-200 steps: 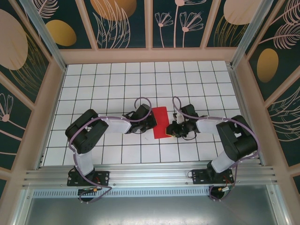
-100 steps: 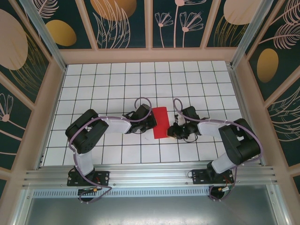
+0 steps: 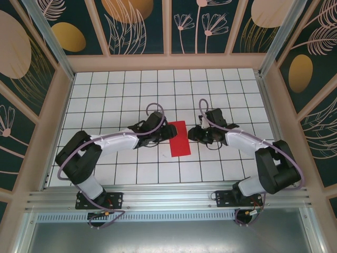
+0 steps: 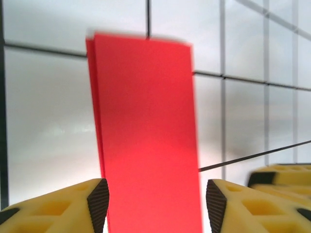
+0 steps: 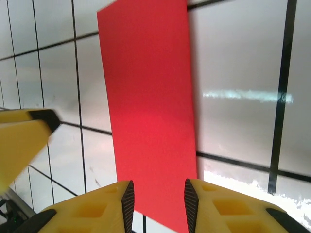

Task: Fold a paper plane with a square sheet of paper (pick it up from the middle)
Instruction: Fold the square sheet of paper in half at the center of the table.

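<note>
The square sheet of paper (image 3: 179,138) is bright red and folded into a narrow rectangle, lying flat on the gridded table near the middle. In the left wrist view the paper (image 4: 146,126) shows two layered edges along its left side. My left gripper (image 3: 168,131) sits at its left upper edge. That left gripper (image 4: 155,204) is open, its black pads wide apart either side of the strip. My right gripper (image 3: 193,134) is just right of the paper. Seen from its own wrist, the right gripper (image 5: 156,201) is open with the paper (image 5: 150,111) beneath the gap.
The white gridded table (image 3: 131,95) is walled by a wooden frame with patterned panels (image 3: 168,60). The aluminium rail (image 3: 168,197) holding both arm bases runs along the near edge. Both forearms lie low, converging on the paper.
The left gripper has opened and its arm has moved higher and further left. The right gripper has shifted toward the far side and opened wider. The paper stays in place.
</note>
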Motion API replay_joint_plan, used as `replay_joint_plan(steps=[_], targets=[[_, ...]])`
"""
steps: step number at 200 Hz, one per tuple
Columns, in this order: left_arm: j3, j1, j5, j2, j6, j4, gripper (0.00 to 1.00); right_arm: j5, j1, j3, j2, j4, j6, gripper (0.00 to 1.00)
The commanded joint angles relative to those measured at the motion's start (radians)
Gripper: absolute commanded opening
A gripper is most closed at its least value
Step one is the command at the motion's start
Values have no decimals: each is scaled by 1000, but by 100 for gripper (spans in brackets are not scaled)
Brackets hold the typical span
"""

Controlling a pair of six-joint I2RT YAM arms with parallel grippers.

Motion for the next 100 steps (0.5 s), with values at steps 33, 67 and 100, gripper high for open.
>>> replay_joint_plan(steps=[33,67,100], targets=[[-161,51,94,-75,-56,154,67,49,32,88,132,-28,-18,37],[-233,67,173,-50,-117,327,67,48,31,94,157,-9,-12,36],[-239,98,229,6,-137,438,66,33,31,93,172,15,-9,31]])
